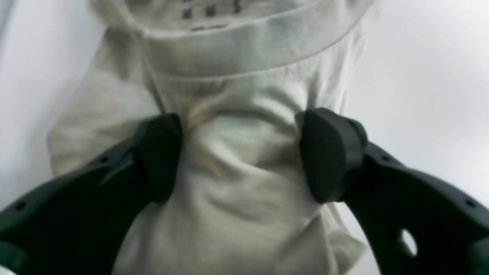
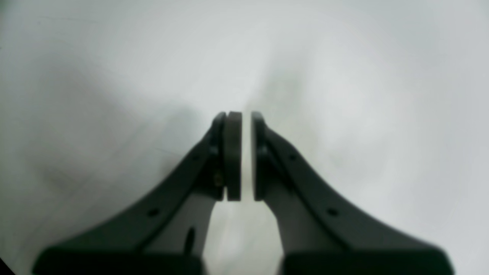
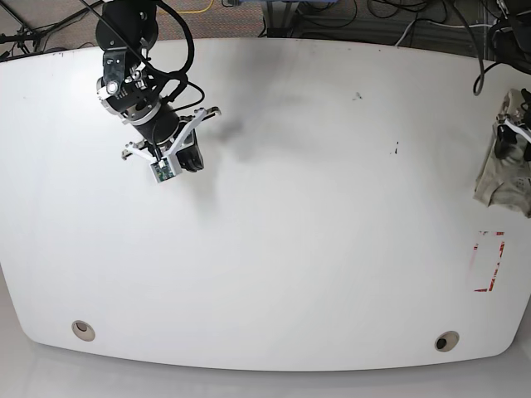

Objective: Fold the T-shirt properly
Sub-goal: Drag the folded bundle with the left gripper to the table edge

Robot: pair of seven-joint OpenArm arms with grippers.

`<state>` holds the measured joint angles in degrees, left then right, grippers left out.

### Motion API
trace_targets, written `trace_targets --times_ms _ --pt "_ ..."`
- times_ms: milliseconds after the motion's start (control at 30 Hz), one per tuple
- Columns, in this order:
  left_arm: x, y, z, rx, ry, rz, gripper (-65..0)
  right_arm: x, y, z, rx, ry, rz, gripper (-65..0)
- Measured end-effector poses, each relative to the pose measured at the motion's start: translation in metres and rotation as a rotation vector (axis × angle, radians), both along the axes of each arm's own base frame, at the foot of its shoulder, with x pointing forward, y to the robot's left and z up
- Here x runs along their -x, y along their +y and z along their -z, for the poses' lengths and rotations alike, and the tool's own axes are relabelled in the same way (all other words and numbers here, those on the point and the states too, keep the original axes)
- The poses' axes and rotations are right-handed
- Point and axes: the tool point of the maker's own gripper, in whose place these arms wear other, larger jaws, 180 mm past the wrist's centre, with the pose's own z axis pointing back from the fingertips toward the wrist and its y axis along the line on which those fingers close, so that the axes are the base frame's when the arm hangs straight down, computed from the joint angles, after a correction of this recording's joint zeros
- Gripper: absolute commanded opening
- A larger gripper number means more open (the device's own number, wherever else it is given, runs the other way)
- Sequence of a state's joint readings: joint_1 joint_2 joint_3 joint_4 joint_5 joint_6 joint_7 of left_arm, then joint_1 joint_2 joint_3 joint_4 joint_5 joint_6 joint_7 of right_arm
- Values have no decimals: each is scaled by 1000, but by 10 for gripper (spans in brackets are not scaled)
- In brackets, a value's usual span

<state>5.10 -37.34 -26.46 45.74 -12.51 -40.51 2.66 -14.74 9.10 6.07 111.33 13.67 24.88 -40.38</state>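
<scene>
The khaki-beige T-shirt (image 1: 244, 179) is bunched into a thick wad. Its collar band and printed label are toward the top of the left wrist view. My left gripper (image 1: 244, 156) has its two black pads pressed against the sides of the wad, with cloth filling the gap. In the base view the T-shirt (image 3: 498, 178) is a small bundle at the table's far right edge, with the left gripper (image 3: 508, 143) on it. My right gripper (image 2: 246, 156) has its jaws almost together with nothing between them. It hovers over bare table at the back left (image 3: 178, 153).
The white table (image 3: 290, 207) fills the base view. A red tape outline (image 3: 489, 261) is marked near the right edge, below the shirt. Two round holes (image 3: 83, 330) (image 3: 446, 341) sit near the front edge. Cables lie behind the back edge.
</scene>
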Motion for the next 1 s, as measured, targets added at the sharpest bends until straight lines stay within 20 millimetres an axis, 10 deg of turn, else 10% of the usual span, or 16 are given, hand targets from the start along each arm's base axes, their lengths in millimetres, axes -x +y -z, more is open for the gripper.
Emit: trace_targets --times_ms 567,1000 --pt "4 13 -18 -75 19 8 -186 0 1 0 -2 1 -1 -607" --pt "-52 -54 -88 -242 -68 213 -186 0 0 0 5 -3 0 -607"
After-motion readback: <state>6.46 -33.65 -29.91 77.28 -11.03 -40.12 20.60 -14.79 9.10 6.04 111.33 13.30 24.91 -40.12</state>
